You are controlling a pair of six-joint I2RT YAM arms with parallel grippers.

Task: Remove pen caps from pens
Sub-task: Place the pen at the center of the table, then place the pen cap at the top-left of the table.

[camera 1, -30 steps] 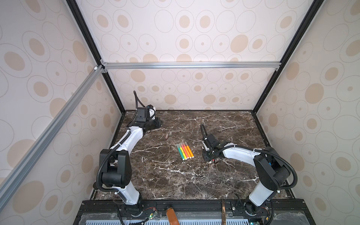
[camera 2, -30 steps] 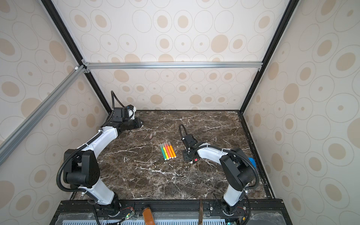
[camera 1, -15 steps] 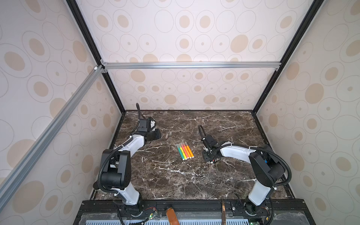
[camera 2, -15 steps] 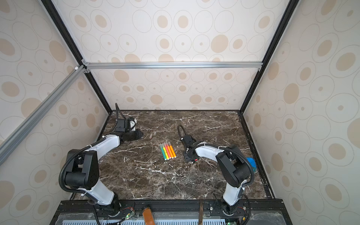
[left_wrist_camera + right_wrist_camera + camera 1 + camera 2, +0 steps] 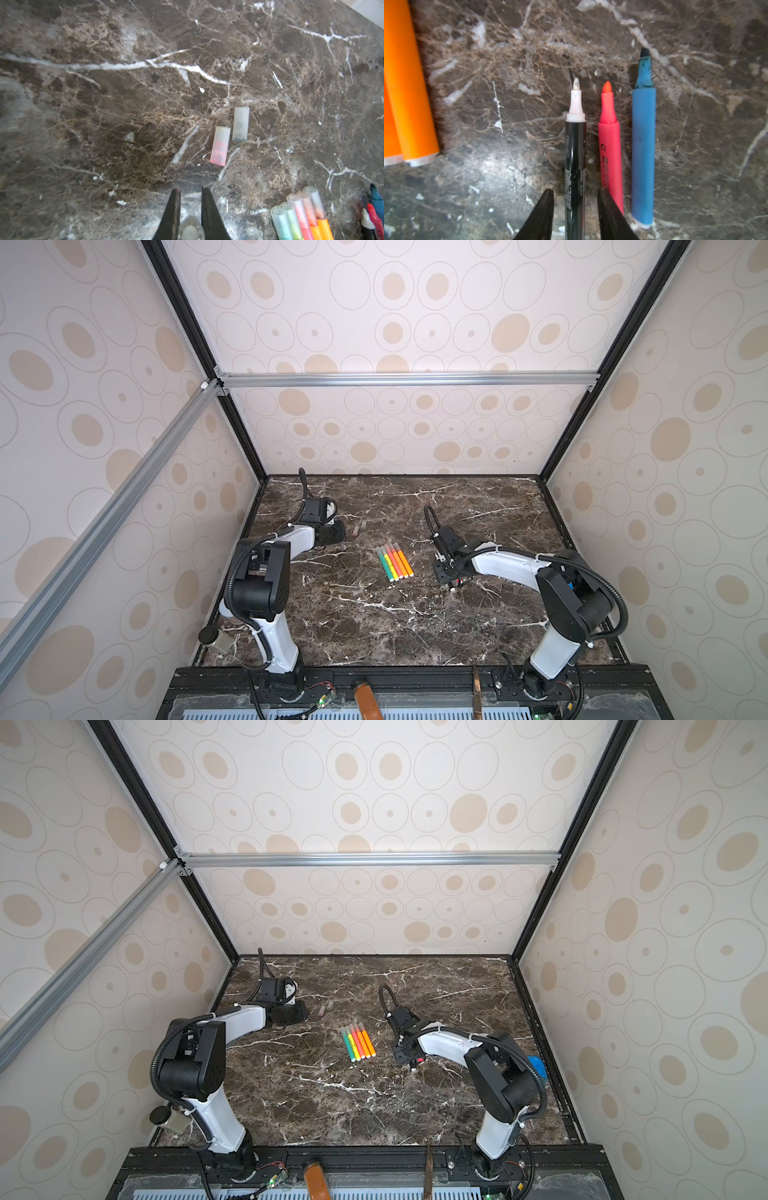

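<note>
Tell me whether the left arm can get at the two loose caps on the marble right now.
Probably yes for reach: the two loose caps lie just ahead of the left tool with only bare marble between. But that tool is shut, seemingly on another cap, so it would need emptying first.

the worktop (image 5: 374, 635) looks like polished dark marble, white-veined and glossy. the pen caps (image 5: 220, 145) are frosted translucent plastic. the black pen (image 5: 575, 166) is shiny plastic, the blue pen (image 5: 643, 155) matt. the rail (image 5: 407, 379) is brushed metal.
</note>
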